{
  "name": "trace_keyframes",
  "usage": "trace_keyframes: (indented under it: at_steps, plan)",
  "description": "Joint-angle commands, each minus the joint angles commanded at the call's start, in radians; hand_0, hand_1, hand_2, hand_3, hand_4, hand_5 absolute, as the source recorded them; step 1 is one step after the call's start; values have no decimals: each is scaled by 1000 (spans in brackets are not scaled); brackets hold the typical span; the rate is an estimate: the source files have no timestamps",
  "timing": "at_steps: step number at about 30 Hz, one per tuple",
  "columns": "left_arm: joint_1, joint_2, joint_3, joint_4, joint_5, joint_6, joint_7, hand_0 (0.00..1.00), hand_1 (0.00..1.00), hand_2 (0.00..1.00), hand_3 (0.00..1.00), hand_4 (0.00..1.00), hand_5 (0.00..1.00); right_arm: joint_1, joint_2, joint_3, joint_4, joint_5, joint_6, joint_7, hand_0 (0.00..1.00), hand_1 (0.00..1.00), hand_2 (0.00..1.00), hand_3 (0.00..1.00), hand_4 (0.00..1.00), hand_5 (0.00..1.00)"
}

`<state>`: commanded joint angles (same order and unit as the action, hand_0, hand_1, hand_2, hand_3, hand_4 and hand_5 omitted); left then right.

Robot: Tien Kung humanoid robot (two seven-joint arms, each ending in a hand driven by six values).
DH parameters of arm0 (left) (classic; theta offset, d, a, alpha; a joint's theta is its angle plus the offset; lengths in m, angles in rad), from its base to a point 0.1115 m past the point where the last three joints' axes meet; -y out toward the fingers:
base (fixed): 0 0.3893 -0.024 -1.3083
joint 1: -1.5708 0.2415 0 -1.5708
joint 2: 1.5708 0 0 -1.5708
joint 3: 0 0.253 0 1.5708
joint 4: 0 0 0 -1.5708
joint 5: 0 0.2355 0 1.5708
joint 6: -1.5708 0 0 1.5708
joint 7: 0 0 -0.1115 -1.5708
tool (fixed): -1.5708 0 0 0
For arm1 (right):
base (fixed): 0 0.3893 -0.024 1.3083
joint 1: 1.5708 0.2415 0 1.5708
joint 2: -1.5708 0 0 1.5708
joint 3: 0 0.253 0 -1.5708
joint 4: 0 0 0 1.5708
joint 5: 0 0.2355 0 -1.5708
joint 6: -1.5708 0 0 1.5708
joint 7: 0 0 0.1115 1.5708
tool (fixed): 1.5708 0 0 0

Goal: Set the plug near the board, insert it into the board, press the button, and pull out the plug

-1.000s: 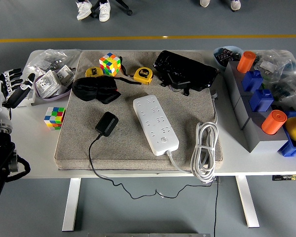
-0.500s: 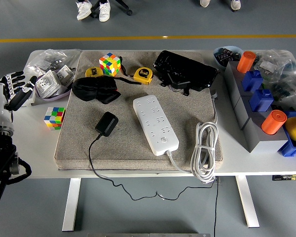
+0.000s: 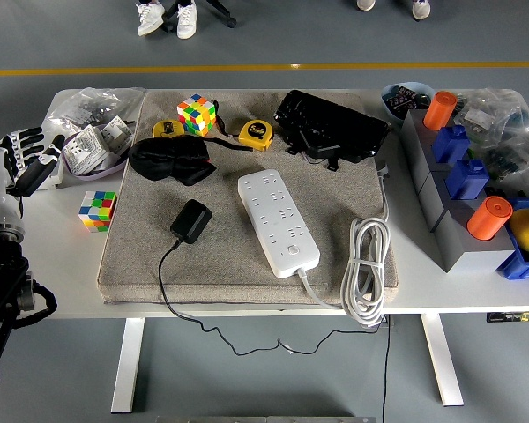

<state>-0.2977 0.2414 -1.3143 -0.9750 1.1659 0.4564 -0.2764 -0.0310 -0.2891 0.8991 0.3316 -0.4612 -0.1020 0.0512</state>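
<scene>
The white surface point(image 3: 57, 264) carries a grey fabric mat point(image 3: 238, 256) that covers most of its middle. On the mat, toward the near edge, lies the black plug adapter point(image 3: 190, 220), its thin black cord point(image 3: 163, 282) running off the near edge and hanging below. Just to the adapter's right, apart from it, lies the white rectangular power board point(image 3: 278, 222), set at a slant, with its round button at the end nearest the near edge; nothing is plugged into its sockets. The board's thick white cable point(image 3: 367, 269) lies coiled near the mat's near right corner. The robot's left hand point(image 3: 22, 159), white-and-black fingered on a black arm, hovers at the left edge of the surface, well apart from the adapter, fingers spread and grasping nothing. The right hand is out of view. Toward the far edge lie a black cloth bundle point(image 3: 170, 160), two yellow tape measures point(image 3: 256, 134), a multicoloured puzzle cube point(image 3: 197, 114) and a glossy black pouch point(image 3: 331, 125). A second multicoloured cube point(image 3: 98, 211) sits beside the mat's left side. Grey bins with blue blocks and orange cylinders point(image 3: 489, 218) line the right edge.
</scene>
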Motion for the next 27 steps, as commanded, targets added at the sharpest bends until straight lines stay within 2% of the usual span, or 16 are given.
trace_keyframes:
  at_steps: [27]
  plan:
    - [-3,-10,2,-5,-3,-4,5,638,686,717,674,876,457,-2,5,6,0,-2,0,-2,643,667,637,554,990,551]
